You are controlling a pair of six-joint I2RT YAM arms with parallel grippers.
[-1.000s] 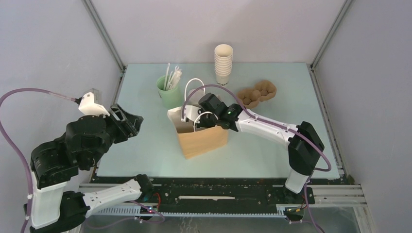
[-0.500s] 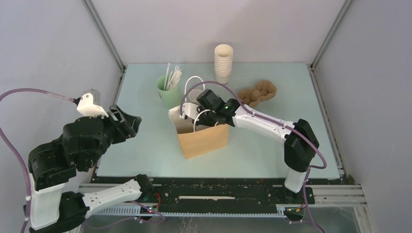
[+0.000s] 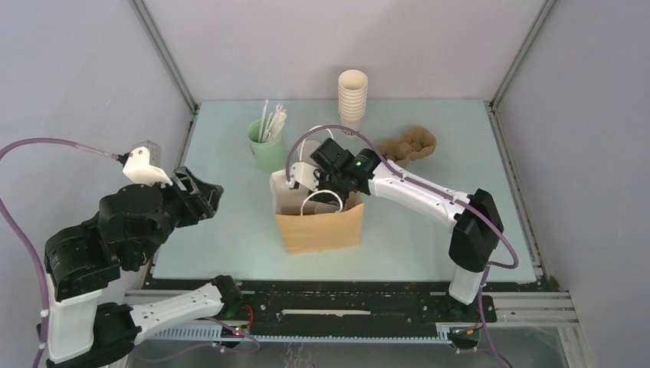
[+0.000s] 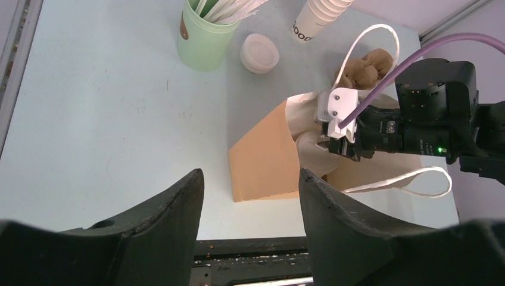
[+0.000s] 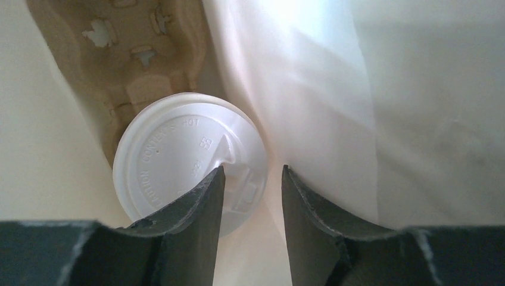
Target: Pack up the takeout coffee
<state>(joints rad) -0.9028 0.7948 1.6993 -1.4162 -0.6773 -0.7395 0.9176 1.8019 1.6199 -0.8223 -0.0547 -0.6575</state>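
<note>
1. Judging by how things lie, you are at the end of the placing step. The takeout coffee [image 5: 178, 161] is already down inside the paper bag [image 3: 318, 226], which stands upright on the bench [image 3: 429, 222].
2. Your right gripper [image 5: 252, 179] hangs in the bag's mouth just above the cup. Its fingers are parted with only part of the lid and the bag's white lining showing between them, so it has hold of nothing. One finger overlaps the lid's edge in the wrist view; whether it touches the lid cannot be told.
3. Your left gripper [image 4: 250, 179] is held off to the side, well apart from the bag, partly open and empty.
4. The next move probably calls for a straight lift out of the bag. Watch the white loop handle [image 3: 322, 203] lying across the opening near the wrist, since catching it could tip the bag.
5. Only the cup's top shows: a round white plastic lid with raised lettering and a sip flap, sitting level. Its side is hidden.
6. The cup sits against a moulded pulp carrier [image 5: 137, 53] at the bag's floor, seemingly in one of its wells, though that is uncertain.
</note>
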